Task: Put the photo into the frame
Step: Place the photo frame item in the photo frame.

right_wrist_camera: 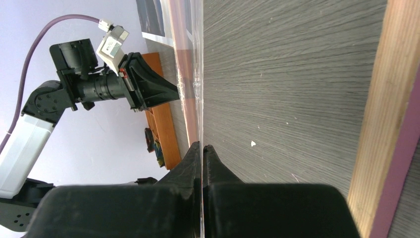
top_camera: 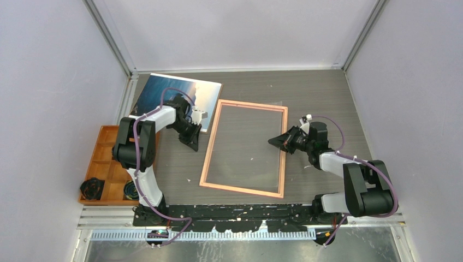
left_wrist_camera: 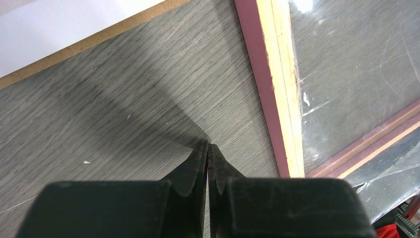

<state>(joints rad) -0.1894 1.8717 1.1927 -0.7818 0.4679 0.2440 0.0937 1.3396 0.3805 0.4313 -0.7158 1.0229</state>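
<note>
The photo (top_camera: 164,93) lies picture-up at the back left of the table, partly under my left arm. The frame (top_camera: 241,189) lies flat in the middle, light wood side up with pink outer sides. My left gripper (top_camera: 194,146) is shut and holds nothing; its tips (left_wrist_camera: 208,145) are over bare table just left of the frame's left rail (left_wrist_camera: 277,89). My right gripper (top_camera: 271,141) reaches in over the frame's right rail and is shut on the edge of the clear pane (right_wrist_camera: 201,74), which runs edge-on away from the jaws. The pane (left_wrist_camera: 356,74) covers the frame's opening.
An orange compartment tray (top_camera: 104,164) sits at the left table edge with dark coiled items in its near cells. A white sheet over a brown board edge (left_wrist_camera: 74,29) shows behind my left gripper. Walls enclose the table on three sides.
</note>
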